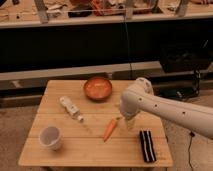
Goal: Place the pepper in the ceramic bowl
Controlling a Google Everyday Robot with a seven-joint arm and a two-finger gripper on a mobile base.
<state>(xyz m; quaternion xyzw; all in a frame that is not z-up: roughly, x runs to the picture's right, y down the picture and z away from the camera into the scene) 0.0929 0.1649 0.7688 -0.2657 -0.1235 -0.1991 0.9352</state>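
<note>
One pepper (110,129) lies on the wooden table (90,151) just beside the gripper (128,121), whose opening cannot be told.

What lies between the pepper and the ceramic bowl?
In the camera view, only bare table lies between the pepper and the ceramic bowl; the gripper hangs close beside the pepper.

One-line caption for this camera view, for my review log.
The gripper hangs just right of the pepper, ceramic bowl beyond.
</note>
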